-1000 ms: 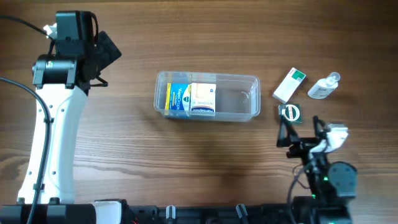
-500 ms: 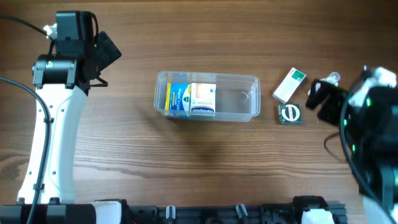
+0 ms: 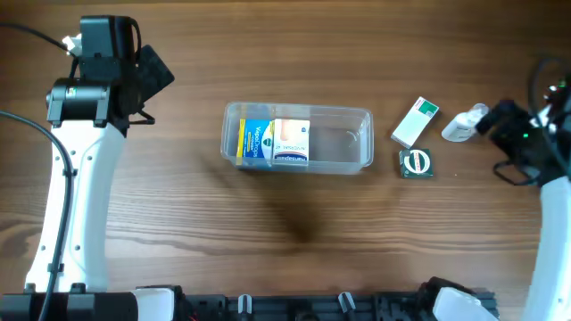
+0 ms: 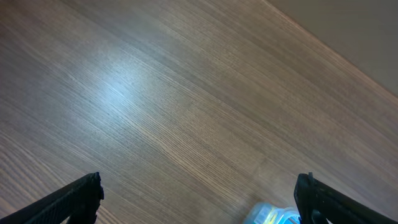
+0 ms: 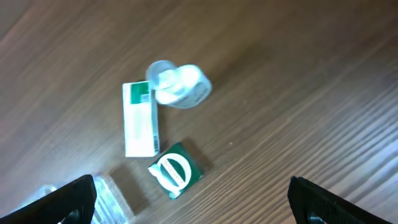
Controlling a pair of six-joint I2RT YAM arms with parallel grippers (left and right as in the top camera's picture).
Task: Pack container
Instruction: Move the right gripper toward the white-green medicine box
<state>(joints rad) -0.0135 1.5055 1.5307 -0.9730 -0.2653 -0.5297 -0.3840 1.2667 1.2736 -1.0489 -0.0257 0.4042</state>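
The container [image 3: 343,143], a clear shallow tub, lies at the table's middle. A blue-and-yellow box [image 3: 256,141] and a white box [image 3: 291,141] stand in its left half. To its right lie a white-and-green box [image 3: 416,121], a dark green square packet [image 3: 417,162] and a small clear bottle [image 3: 464,123]. My right gripper [image 3: 496,125] hovers open just right of the bottle; its wrist view shows the bottle [image 5: 180,84], box [image 5: 140,118] and packet [image 5: 175,169] ahead of the open right gripper [image 5: 189,205]. My left gripper [image 3: 153,73] is open at far left, well away from the tub.
Bare wood fills the left wrist view, where the left gripper [image 4: 198,202] holds nothing and a corner of the tub [image 4: 273,214] shows at the bottom. A tub corner [image 5: 109,199] also shows at the lower left of the right wrist view.
My right arm has swung from the table's front edge up to the right side, ending beside the small bottle. The left arm and all objects have stayed put.
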